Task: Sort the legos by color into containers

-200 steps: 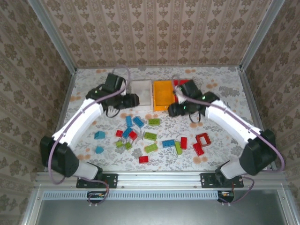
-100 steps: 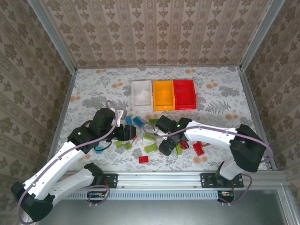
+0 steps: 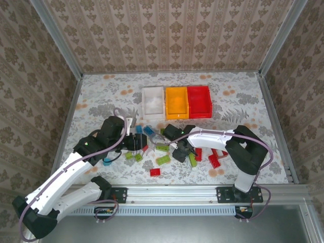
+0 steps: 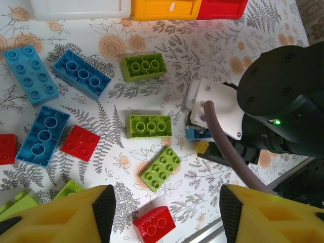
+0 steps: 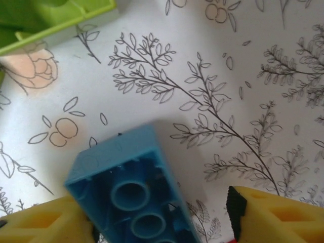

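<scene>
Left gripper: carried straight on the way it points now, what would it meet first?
Probably the small red brick lying between the open fingers of the left gripper. The slanted lime green brick sits just beyond it. Depth is hard to judge from this view.

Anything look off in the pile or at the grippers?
Yes: the blue brick between the right gripper fingers is tipped, hollow underside facing the wrist camera. The green bricks under the left wrist lie studs up.

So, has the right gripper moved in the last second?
Yes. The right gripper has come from beside the yellow-orange bin toward the near edge, down among the loose legos.
</scene>
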Robot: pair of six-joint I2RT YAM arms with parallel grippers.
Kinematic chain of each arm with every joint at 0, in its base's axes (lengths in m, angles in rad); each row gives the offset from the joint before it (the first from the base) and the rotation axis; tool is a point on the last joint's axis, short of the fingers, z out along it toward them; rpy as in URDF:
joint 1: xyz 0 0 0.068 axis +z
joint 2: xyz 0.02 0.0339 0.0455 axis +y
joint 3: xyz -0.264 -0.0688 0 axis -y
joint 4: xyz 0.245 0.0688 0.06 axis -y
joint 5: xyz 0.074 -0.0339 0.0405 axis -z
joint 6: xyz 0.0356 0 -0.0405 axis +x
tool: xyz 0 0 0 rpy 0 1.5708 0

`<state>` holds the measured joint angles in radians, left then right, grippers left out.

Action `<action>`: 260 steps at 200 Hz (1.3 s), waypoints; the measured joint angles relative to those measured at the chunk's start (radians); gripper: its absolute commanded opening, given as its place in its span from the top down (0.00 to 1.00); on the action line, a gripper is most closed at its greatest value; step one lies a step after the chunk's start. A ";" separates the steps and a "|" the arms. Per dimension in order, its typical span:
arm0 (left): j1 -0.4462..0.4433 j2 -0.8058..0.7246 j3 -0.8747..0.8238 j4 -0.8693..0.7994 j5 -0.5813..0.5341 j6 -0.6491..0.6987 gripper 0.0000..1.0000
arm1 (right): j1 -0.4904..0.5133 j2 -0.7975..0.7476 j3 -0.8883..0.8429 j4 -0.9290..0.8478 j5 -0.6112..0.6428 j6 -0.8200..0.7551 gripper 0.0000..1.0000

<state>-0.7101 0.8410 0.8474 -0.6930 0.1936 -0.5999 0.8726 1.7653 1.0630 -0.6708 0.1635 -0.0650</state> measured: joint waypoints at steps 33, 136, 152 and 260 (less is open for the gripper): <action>-0.003 0.031 0.000 0.022 0.000 0.000 0.41 | -0.021 -0.001 0.000 0.020 -0.014 0.016 0.64; -0.077 0.471 0.129 0.263 0.022 0.022 0.40 | -0.470 -0.245 0.012 0.175 -0.064 0.284 0.68; -0.097 0.547 0.185 0.304 0.020 0.037 0.40 | -0.504 -0.160 0.084 0.186 -0.067 0.338 0.68; -0.193 0.774 0.373 0.385 0.042 0.137 0.40 | -0.582 0.105 0.322 0.148 -0.074 0.494 0.37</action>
<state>-0.9035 1.6150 1.2205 -0.3084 0.2359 -0.4629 0.2905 1.8698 1.3853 -0.5228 0.0895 0.4286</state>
